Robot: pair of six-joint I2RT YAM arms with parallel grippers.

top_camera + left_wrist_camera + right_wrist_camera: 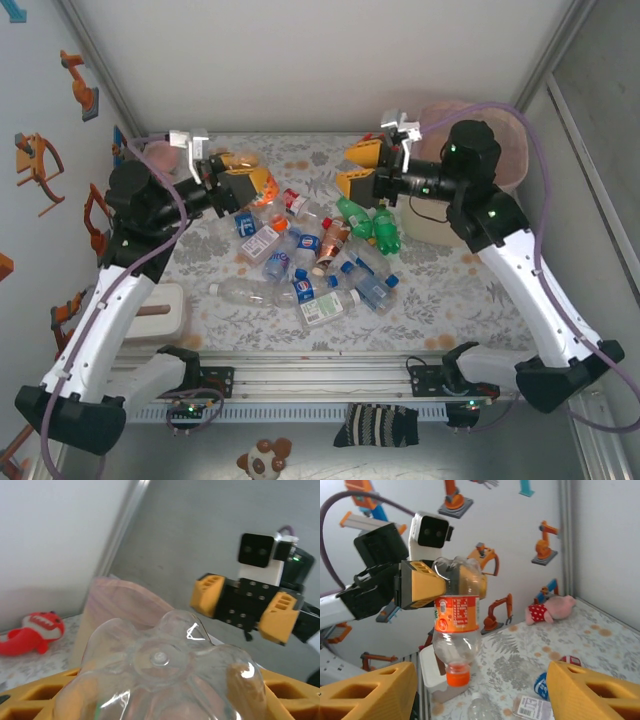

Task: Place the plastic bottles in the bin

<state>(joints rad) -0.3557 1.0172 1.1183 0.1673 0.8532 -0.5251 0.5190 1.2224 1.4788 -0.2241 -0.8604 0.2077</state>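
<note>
Left gripper: jaws closed on the base end of one orange-labelled bottle. It is clear plastic and hangs cap-down, lifted off the worktop. In the left wrist view the bottle's ribbed base sits between the yellow fingers and faces the lens. In the overhead view this gripper is at about 10 o'clock on the worktop, next to a pink plush toy in the far left corner. Right gripper: jaws parted about halfway with nothing between them, raised at about 1 o'clock and facing the left gripper. The bin, lined with a pink bag, stands at 2 o'clock in the far right corner, just beside the right gripper at its 3 o'clock and well apart from the held bottle. The other bottles lie in a loose heap at the centre of the worktop, mostly clear with blue caps. Green bottles lie at the heap's 1 o'clock edge, under the right gripper. A red toy lies against the far wall. A white box sits at 8 o'clock.
</note>
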